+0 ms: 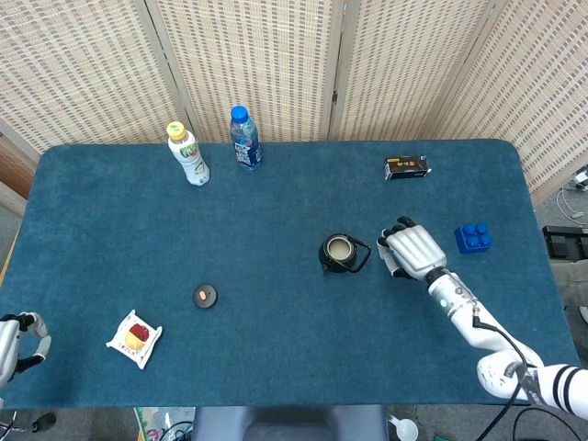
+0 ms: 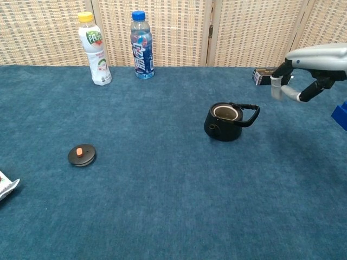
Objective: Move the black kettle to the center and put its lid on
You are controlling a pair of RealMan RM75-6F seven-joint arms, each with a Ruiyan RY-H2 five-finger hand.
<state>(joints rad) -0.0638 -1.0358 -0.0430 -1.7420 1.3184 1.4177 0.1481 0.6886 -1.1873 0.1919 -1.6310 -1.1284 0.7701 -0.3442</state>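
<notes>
The black kettle (image 1: pixel 341 253) (image 2: pixel 226 121) stands upright and lidless right of the table's middle, its handle tipped to the right. Its black lid (image 1: pixel 205 296) (image 2: pixel 82 155) with an orange knob lies flat far to the left. My right hand (image 1: pixel 413 251) (image 2: pixel 307 70) hovers just right of the kettle's handle, above the cloth, fingers apart and holding nothing. My left hand (image 1: pixel 18 338) shows only at the lower left table edge in the head view, fingers curled, nothing in it.
Two bottles (image 1: pixel 188 154) (image 1: pixel 245 139) stand at the back left. A small black box (image 1: pixel 407 167) lies at the back right, a blue brick (image 1: pixel 473 238) right of my right hand. A snack packet (image 1: pixel 135 337) lies at the front left.
</notes>
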